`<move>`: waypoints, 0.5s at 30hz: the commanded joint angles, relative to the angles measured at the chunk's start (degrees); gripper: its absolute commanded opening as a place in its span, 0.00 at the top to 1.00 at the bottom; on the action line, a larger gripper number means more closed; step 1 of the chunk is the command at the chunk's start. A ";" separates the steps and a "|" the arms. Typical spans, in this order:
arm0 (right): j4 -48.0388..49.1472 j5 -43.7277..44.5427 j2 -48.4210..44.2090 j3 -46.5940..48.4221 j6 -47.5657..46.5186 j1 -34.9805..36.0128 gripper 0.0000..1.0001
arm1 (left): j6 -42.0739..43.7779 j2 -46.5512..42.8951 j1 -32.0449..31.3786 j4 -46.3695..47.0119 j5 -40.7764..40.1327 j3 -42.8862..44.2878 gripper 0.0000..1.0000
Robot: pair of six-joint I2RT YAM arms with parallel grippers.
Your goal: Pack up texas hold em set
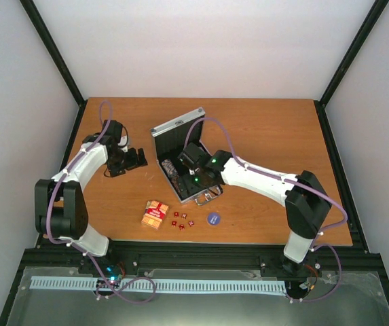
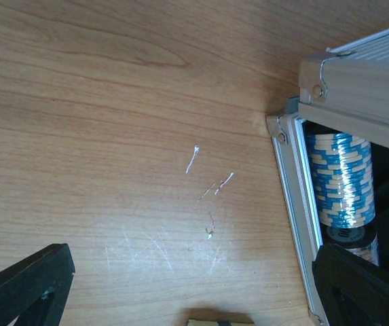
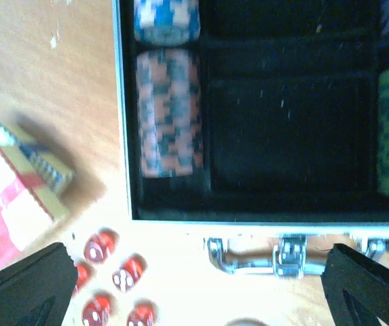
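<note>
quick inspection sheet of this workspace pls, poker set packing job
surface: wooden table, pale scratches near the case
job's things: silver aluminium case open, blue-white chip stack and red-orange chip stack inside; red-orange card box, small red dice and blue-purple disc on the table in front of it
clutter: nothing seen
grippers: left gripper open, empty, beside the case; right gripper open, empty, over the case
cables: purple cables looped along both arms
surroundings: white walls, black frame posts

Case (image 1: 178, 127) at middle of table (image 1: 269, 129), chip stacks (image 3: 169, 112) inside; before it, left to right: card box (image 1: 155, 214), dice (image 1: 182, 221), disc (image 1: 213, 218)
</note>
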 commanded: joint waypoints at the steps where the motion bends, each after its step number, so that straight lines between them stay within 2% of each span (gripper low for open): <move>1: -9.05 -4.51 -2.77 1.30 -5.12 1.66 0.00 | -0.92 1.50 -0.29 -1.56 -1.34 3.65 0.00; 8: -14.99 -1.25 -3.84 -0.18 0.50 1.81 0.02 | -0.92 0.50 -0.28 -2.08 0.25 3.72 0.00; 15: -15.37 -4.37 -8.04 -13.03 4.15 1.81 0.03 | -0.48 -1.92 -0.31 -2.43 -0.58 1.53 0.00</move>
